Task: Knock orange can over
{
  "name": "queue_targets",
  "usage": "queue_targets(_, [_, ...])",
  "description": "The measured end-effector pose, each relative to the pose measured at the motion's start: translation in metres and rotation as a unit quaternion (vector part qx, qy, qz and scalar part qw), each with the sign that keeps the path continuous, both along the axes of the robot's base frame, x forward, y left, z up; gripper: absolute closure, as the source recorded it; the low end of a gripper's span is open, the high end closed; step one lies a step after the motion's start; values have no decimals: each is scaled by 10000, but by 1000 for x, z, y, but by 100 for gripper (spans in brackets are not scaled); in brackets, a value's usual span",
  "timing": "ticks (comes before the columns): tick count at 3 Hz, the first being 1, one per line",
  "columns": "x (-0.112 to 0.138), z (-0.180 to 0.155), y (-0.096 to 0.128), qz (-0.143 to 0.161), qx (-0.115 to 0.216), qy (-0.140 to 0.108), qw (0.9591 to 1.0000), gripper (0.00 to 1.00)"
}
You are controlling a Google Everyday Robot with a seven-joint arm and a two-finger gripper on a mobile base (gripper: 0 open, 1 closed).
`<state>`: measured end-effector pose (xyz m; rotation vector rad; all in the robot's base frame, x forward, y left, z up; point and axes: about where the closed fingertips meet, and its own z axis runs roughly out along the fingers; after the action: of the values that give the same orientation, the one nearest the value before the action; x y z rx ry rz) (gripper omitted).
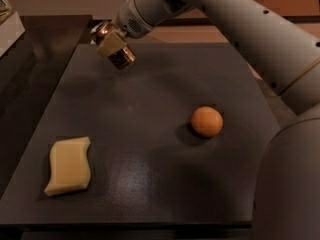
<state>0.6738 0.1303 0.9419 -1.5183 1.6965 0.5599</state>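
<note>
The orange can (121,58) is a small brownish-orange can with a silver top. It hangs tilted at the back left of the dark table (150,194), top up-left and base down-right, and seems to be off the surface. My gripper (111,43) is shut on it. A pale finger pad (112,40) lies across the can's side. The arm reaches in from the upper right.
A round orange fruit (206,121) lies right of centre. A pale yellow sponge (68,165) lies at the front left. A white box (9,24) stands on the darker counter beyond the table's left edge. My white arm and base (285,184) fill the right side.
</note>
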Motion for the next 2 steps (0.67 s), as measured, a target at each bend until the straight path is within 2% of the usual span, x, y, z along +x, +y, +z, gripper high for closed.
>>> queue_targets(1, [-21,-10,-15,270,-609,226,9975,100])
queue_targets(2, [-35,-25,-28,485,-1156,511,9908,100])
